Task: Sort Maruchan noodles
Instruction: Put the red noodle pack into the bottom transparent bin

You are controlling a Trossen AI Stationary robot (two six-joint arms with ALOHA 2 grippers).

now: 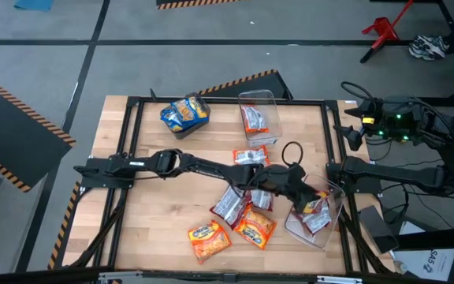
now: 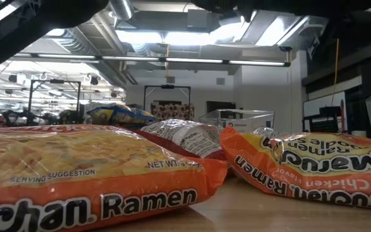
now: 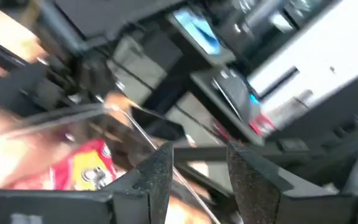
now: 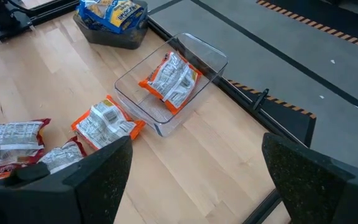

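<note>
1. High view: left gripper (image 1: pixel 310 199) reaches across the table (image 1: pixel 156 229) to the clear bin (image 1: pixel 290 227) at the right edge, near corner. Jaws part-open with nothing visibly between them; a red packet (image 1: pixel 315 210) lies in that bin just beside the fingertips.
2. Right gripper (image 4: pixel 191 180) waits at the right edge, jaws wide and empty.
3. Remaining loose noodle packets (image 1: pixel 244 209) cluster mid-table towards the near edge, just behind the left gripper. The left arm is judged nearer; the next pick lies back along its own reach.
4. Far-edge bins hold blue packets (image 1: pixel 185 112) and an orange packet (image 1: pixel 253 120).
</note>
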